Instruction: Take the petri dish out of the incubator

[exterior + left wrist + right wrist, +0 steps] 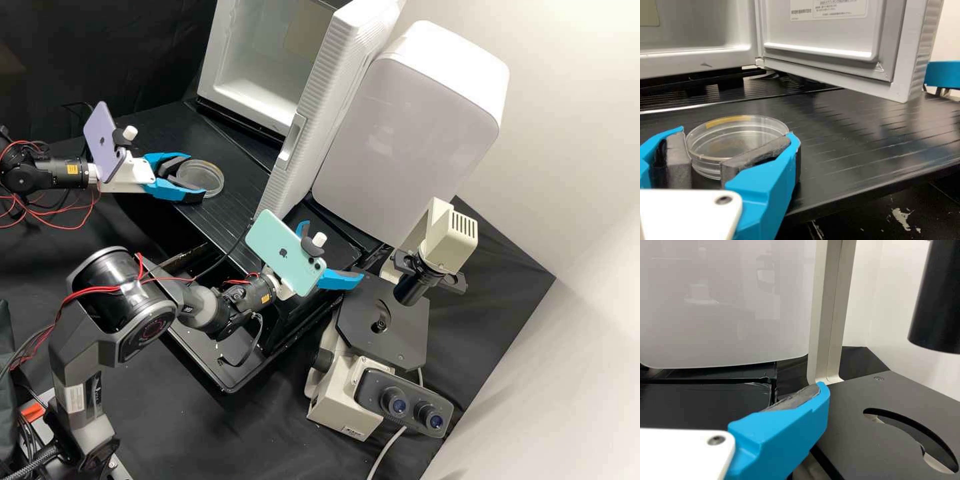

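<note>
A clear petri dish point(203, 177) point(735, 137) lies flat on the black ribbed platform point(227, 207) point(865, 135), in front of the white incubator point(257, 60), whose door point(413, 127) point(840, 50) stands wide open. My left gripper point(193, 177) point(735, 147) reaches in from the left at platform height. Its blue fingers point(765, 185) lie against both sides of the dish, shut on it. My right gripper point(347, 279) hovers between the door's lower corner and the microscope stage point(880, 415). One blue finger point(790, 425) shows, its grey pad bare and nothing against it.
A microscope point(393, 347) stands at the right, its black stage point(383, 320) just below my right gripper and a dark lens barrel point(940, 295) above it. The open door overhangs the platform's right part. Red cables point(40, 207) trail at the left.
</note>
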{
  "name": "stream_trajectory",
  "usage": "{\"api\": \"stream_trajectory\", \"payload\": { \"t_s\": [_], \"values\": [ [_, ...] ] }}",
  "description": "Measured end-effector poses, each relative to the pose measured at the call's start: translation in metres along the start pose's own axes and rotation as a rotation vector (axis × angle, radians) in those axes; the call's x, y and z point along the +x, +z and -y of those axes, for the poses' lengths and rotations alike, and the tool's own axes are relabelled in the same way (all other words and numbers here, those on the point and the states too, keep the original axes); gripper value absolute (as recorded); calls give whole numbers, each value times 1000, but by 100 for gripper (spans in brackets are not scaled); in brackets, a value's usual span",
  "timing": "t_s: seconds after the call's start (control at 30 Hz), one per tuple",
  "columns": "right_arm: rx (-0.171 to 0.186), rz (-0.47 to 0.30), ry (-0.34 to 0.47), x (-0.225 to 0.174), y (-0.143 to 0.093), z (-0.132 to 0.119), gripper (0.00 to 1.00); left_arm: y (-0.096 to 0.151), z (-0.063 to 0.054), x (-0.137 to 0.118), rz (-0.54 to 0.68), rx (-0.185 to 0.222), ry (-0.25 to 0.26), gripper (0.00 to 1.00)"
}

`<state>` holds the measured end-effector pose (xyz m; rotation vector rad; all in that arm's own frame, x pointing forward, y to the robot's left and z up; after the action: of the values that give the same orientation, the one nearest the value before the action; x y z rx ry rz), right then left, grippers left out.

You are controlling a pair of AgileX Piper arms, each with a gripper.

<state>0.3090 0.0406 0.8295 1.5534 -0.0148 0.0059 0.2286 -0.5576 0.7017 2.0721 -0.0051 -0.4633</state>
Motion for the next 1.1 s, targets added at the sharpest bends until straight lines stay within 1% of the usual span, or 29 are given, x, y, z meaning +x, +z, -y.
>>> {"api": "stream_trajectory", "payload": {
  "t_s": [0.1,0.23,0.3,0.5,0.77,1.03,1.07,1.1],
  "values": [
    [0,0,0,0,0,0,100,0,2,1,-3,3,-2,0],
    [0,0,0,0,0,0,100,-1,2,1,-5,-19,1,0],
    [0,0,0,0,0,0,100,-3,2,1,-8,-21,1,0],
    [0,0,0,0,0,0,100,-7,3,2,-22,-18,2,0],
    [0,0,0,0,0,0,100,-16,2,12,-62,-16,30,0],
    [0,0,0,0,0,0,100,-17,2,19,-77,-13,36,0],
    [0,0,0,0,0,0,100,-18,2,19,-80,-11,39,100],
    [0,0,0,0,0,0,100,-18,2,20,-81,-5,37,100]
  ]
}}
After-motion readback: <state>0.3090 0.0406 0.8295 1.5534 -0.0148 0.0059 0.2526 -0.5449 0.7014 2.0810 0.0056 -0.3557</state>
